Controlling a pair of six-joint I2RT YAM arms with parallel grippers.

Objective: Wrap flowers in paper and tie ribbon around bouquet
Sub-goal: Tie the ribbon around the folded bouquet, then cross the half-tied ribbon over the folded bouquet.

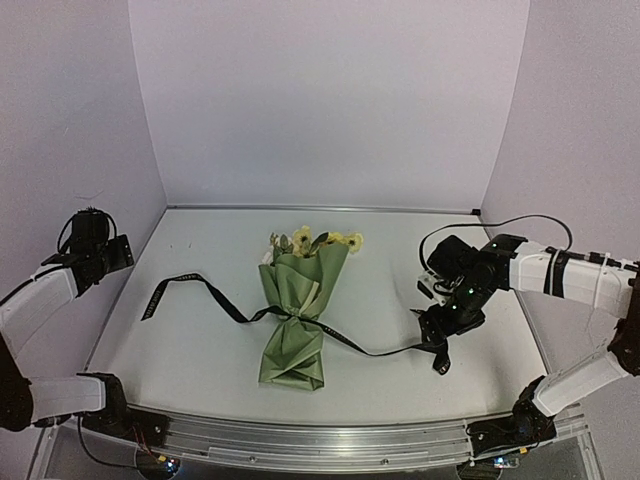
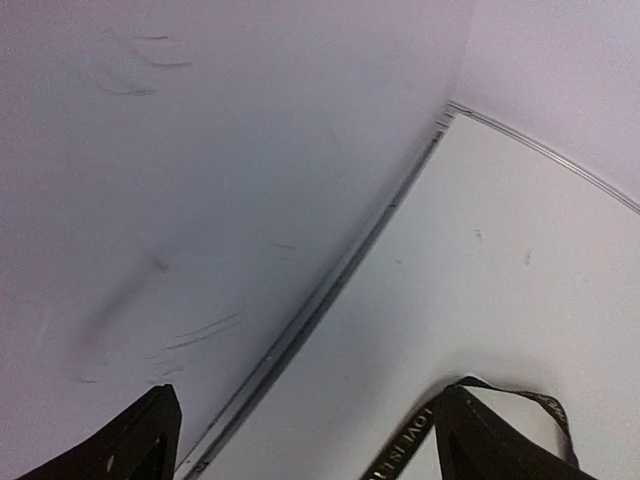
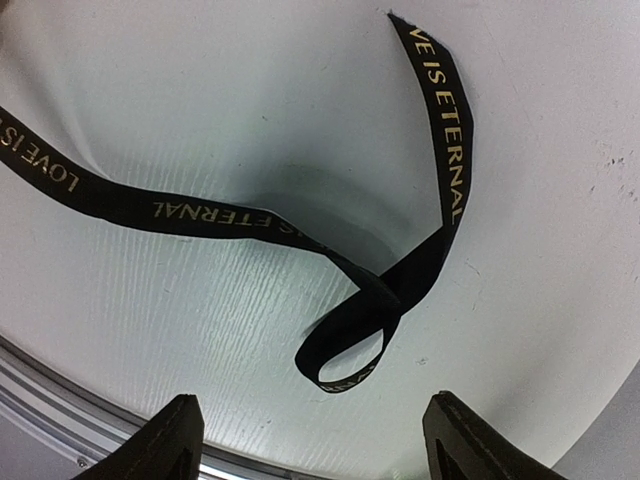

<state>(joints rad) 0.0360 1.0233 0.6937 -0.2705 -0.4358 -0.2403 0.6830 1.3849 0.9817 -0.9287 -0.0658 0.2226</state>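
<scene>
The right gripper (image 3: pixel 312 452) is standing with its jaws wide apart and nothing between them. It is hanging just over the table (image 3: pixel 180 330) at the right, where the curled right-hand end of the ribbon (image 3: pixel 200 212) is lying loose in a small loop just beyond the fingertips. The left gripper (image 2: pixel 300 458) is likewise gaping and holding nothing; it is hovering raised at the far left, close to the side wall (image 2: pixel 200 200), with the ribbon's other end lying on the table below it. From those two ends the ribbon is running inward to the middle of the table, where it is crossing the waist of the bouquet (image 1: pixel 297 290). The paper (image 1: pixel 292 355) is closing around the stems, pinched at that waist, and the flowers (image 1: pixel 315 240) are showing at its far end. Judging by this, the wrapping is looking done. Whether the ribbon is knotted at the waist is too small to tell, so it stays open whether tying it around the bouquet is remaining.
</scene>
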